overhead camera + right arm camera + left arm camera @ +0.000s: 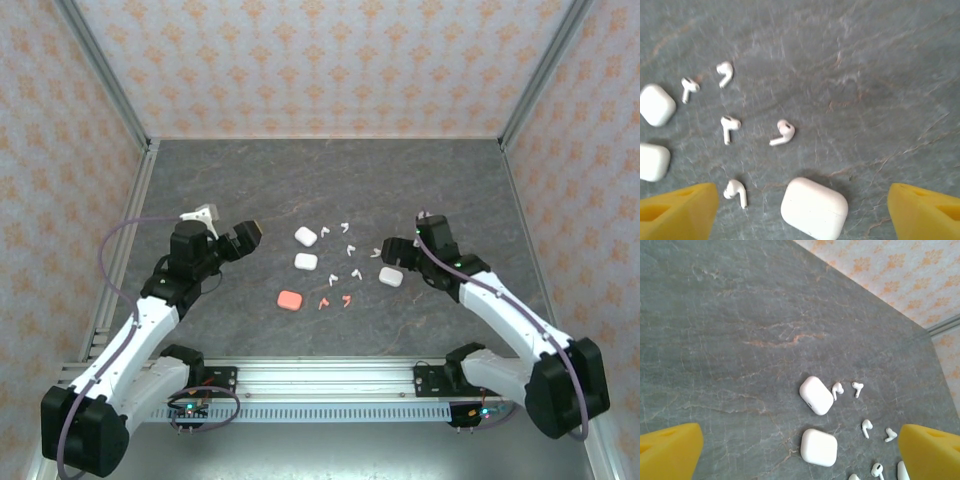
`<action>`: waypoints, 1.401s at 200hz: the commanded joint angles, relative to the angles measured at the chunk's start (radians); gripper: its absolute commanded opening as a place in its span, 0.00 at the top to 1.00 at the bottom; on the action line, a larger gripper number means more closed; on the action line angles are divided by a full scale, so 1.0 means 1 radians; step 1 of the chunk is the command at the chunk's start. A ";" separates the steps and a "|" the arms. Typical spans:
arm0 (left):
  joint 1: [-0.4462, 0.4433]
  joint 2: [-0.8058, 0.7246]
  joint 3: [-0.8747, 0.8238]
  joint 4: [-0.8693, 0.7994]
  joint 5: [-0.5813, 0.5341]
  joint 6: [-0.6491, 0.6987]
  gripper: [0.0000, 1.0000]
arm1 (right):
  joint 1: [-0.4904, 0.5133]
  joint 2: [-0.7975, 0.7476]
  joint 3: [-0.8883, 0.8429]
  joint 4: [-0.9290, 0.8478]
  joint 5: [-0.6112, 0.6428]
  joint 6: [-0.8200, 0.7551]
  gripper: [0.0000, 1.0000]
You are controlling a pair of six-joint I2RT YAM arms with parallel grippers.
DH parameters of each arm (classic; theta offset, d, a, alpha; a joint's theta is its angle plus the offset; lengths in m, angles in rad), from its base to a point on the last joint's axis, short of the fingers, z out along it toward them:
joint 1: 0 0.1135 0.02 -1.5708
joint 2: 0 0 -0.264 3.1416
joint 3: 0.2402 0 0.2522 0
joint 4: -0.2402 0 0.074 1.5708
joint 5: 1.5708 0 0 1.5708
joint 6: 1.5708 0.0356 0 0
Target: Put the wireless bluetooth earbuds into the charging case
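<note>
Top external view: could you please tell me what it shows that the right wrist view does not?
Top external adds the pink case, two pink earbuds and the left gripper. Right wrist adds the yellow of its own fingers. Both share three white cases and white earbuds on the table.

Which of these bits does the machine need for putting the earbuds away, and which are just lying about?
For the job: white earbuds, pink earbuds, white cases, pink case.
Just surroundings: grey table, patterned walls, metal rail at the front.
</note>
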 commanded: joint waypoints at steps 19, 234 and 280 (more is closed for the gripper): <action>-0.014 0.021 0.003 0.025 0.016 -0.030 0.00 | 0.044 0.141 0.008 0.072 0.052 0.027 0.15; -0.024 0.009 -0.001 0.011 -0.004 -0.028 0.00 | 0.115 0.384 0.090 -0.075 0.003 0.046 0.29; -0.025 0.010 -0.006 0.013 -0.006 -0.029 0.00 | 0.184 0.411 0.094 -0.122 0.093 0.064 0.31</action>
